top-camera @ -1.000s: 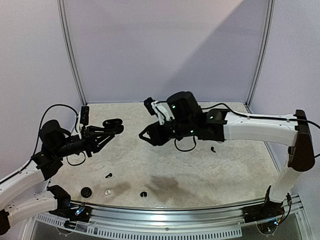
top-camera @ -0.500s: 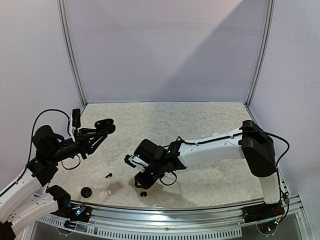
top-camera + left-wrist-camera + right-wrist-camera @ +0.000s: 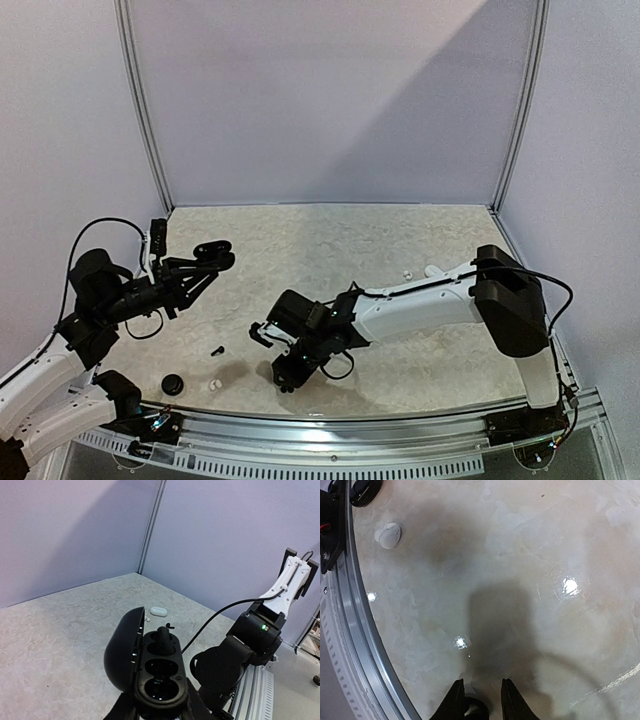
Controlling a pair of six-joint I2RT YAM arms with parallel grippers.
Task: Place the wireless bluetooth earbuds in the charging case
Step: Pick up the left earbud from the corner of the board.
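The right gripper stands slightly open astride a black earbud at the table's 6 o'clock edge; closing off-centre could flick it toward the rail. At 9 o'clock, the left gripper clamps the open charging case, half filled.

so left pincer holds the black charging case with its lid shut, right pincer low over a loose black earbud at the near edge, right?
No: the black charging case in the left pincer is open, not shut. The left wrist view shows its lid swung back and a seated earbud in one slot. The right pincer is low over the loose black earbud at the near edge.
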